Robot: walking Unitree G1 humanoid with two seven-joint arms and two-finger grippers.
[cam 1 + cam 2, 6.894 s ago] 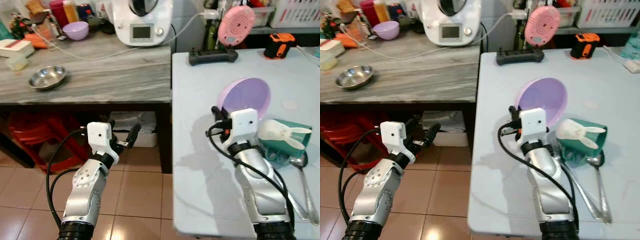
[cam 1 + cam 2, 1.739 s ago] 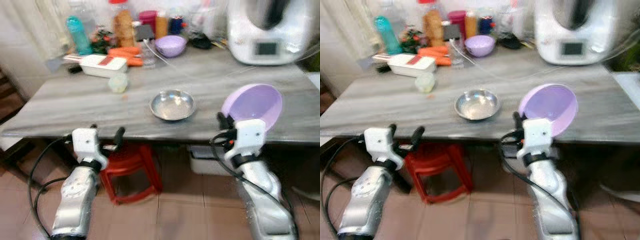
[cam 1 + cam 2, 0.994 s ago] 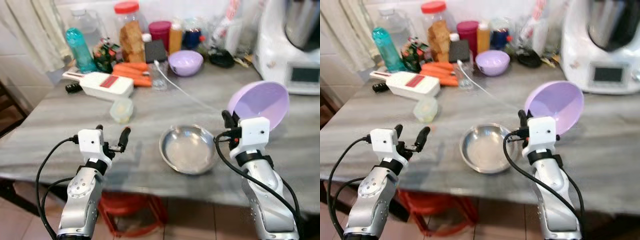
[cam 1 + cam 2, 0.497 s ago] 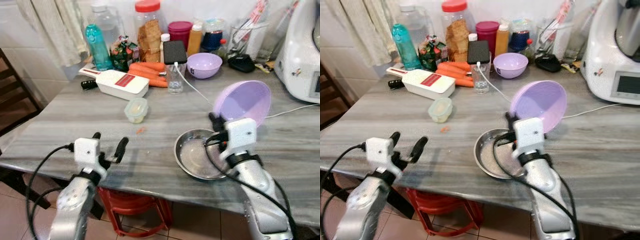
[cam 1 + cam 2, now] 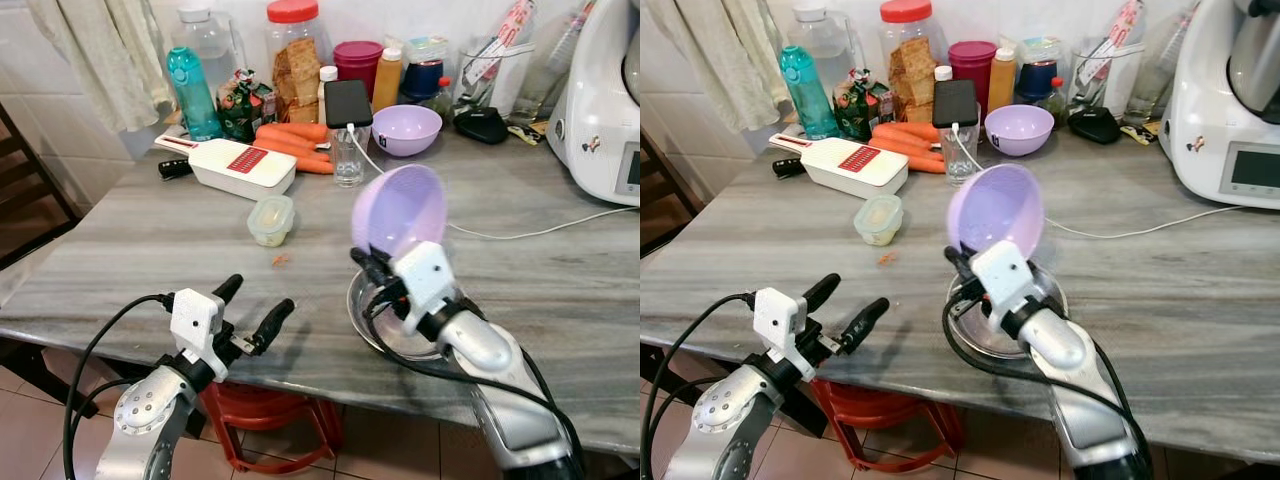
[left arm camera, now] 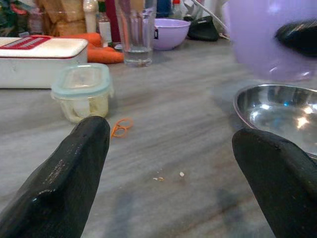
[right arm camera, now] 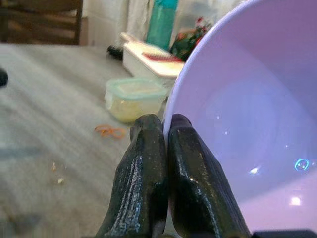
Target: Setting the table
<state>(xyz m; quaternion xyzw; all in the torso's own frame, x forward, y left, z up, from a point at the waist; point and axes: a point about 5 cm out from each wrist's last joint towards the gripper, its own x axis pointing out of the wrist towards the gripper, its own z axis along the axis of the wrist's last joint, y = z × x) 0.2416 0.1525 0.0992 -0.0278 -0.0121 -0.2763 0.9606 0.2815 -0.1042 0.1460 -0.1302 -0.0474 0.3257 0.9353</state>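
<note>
Two black fingers of the right pincer (image 5: 962,268) are pinching the purple bowl's (image 5: 997,209) rim, holding it tilted above the steel dish (image 5: 1040,300) on the counter (image 5: 1200,300); the left pincer (image 5: 252,315) is hovering open. Next, probably, comes lowering it level.

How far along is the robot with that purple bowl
Picked up: the right claw pinches the rim of the purple bowl, held tilted in the air above the steel bowl on the grey counter. Left to do: set it down. The left claw is open and empty.
</note>
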